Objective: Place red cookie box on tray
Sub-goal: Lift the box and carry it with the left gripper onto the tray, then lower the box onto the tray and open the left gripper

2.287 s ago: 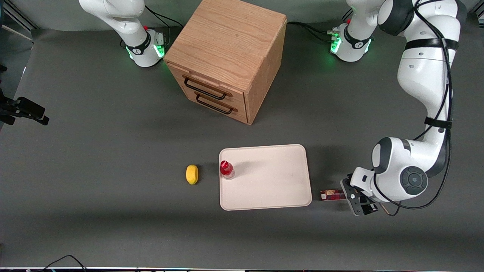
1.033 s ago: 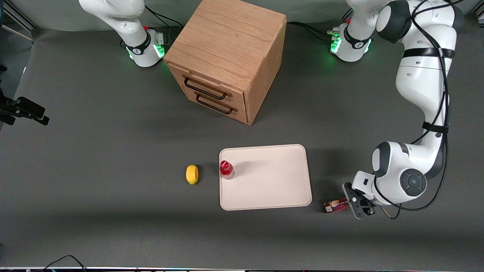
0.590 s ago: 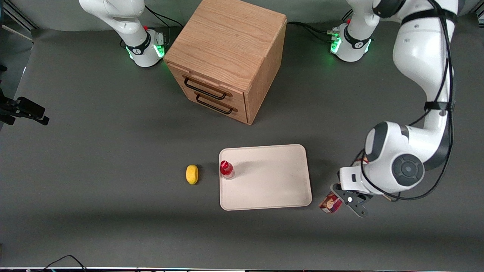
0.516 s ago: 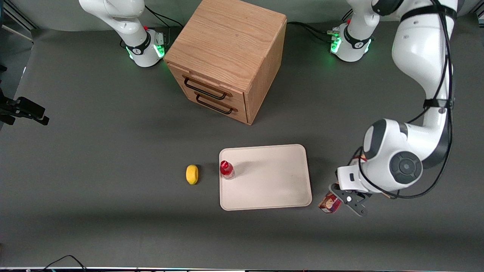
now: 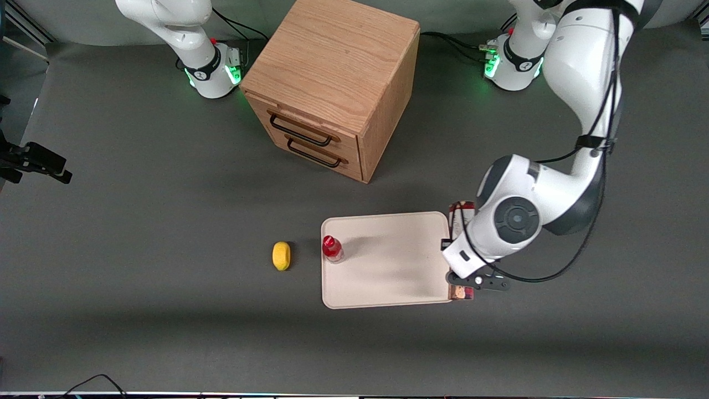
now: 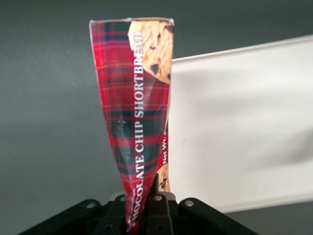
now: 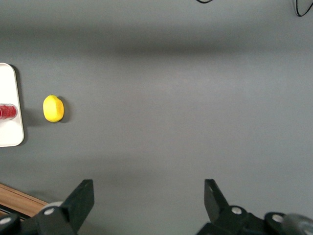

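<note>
left wrist view: hand [image 6: 144, 215] clamped on red cookie box [image 6: 134, 112], carton lifted along the tray [image 6: 244, 127] edge

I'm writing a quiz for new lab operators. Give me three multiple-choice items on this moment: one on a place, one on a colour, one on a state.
1. Where does the small red-capped bottle stand?
A. On the tray
B. On the cabinet
C. In a drawer

2. What colour is the small rounded object beside the tray?
A. Green
B. Yellow
C. Blue

3. What is the left gripper doing?
A. Open over the bottle
B. Shut on the red cookie box
C. Pulling a drawer handle

Key: 1 A, the bottle stands at the tray edge. 2 B, the object is yellow. 3 B, the left gripper clamps the red cookie box at the tray's edge.
</note>
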